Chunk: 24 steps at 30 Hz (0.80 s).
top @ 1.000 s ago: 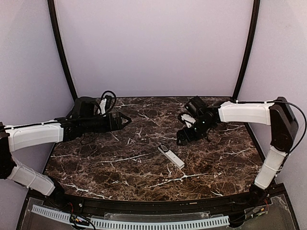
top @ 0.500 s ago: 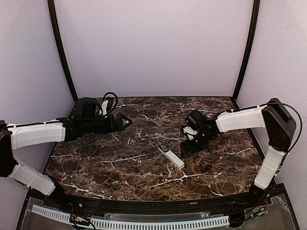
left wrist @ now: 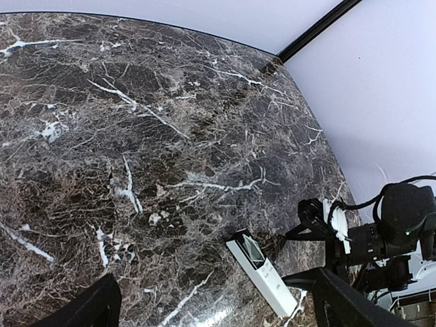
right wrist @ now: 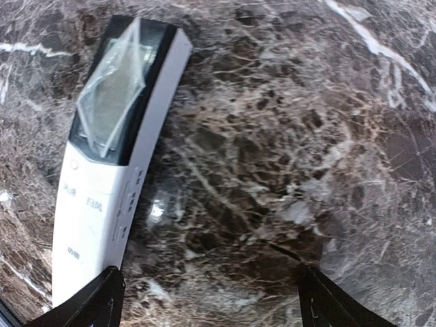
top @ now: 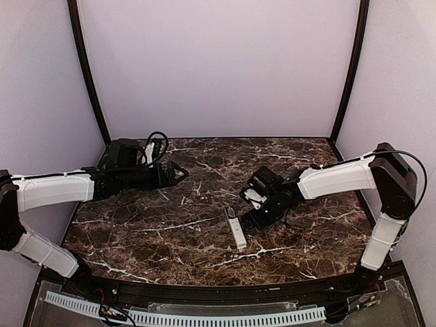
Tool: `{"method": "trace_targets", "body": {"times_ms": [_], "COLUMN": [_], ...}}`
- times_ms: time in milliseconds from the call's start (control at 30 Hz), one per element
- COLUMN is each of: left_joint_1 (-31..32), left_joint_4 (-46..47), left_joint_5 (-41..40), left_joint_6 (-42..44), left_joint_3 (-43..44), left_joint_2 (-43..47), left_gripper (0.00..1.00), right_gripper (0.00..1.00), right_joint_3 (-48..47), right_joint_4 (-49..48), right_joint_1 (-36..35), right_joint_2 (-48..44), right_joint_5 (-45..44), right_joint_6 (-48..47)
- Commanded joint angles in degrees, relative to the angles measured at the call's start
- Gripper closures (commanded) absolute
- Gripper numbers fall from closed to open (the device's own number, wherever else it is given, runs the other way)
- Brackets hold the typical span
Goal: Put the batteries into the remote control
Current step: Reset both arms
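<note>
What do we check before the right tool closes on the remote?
1. Right tool open: ok.
2. Remote control centred in the right tool: not ok, it lies off to one side.
3. Battery side up: not ok, display and buttons face up.
4. Batteries located: not ok, none visible in any view.
5. Left tool clear of the remote control: ok, open, far off over the table.

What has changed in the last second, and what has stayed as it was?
The right gripper moved toward the near edge and leftward, reaching the remote control with jaws open, holding nothing. The remote control turned, its near end swinging left, probably pushed by that gripper. The left gripper stayed open in its place.
</note>
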<state>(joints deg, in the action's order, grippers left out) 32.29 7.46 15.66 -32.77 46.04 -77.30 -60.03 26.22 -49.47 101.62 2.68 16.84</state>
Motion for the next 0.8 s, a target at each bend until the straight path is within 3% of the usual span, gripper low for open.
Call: {"method": "trace_targets", "body": {"times_ms": [0, 233, 533, 767], "left_joint_1": [-0.3, -0.3, -0.3, -0.4], "left_joint_4": [-0.7, -1.7, -10.5, -15.3], "left_joint_5": [1.0, 1.4, 1.0, -3.8], "left_joint_6": [0.1, 1.2, 6.3, 10.6], "left_joint_3": [1.5, 1.8, 6.4, 11.0], "left_joint_2": [-0.5, -1.3, -5.5, -6.6], "left_gripper": [0.01, 0.01, 0.01, 0.01], "right_gripper": [0.12, 0.12, 0.07, 0.01], "right_joint_3": [1.2, -0.2, 0.4, 4.8], "right_joint_4": [2.9, 2.5, 1.1, -6.5], "right_joint_1": [-4.1, -6.9, -6.0, 2.5], "right_joint_2": [4.0, 3.8, -7.2, -19.3], "right_joint_5": [5.1, 6.6, 3.6, 4.2], "right_joint_6": [4.3, 5.2, -0.1, -2.3]}}
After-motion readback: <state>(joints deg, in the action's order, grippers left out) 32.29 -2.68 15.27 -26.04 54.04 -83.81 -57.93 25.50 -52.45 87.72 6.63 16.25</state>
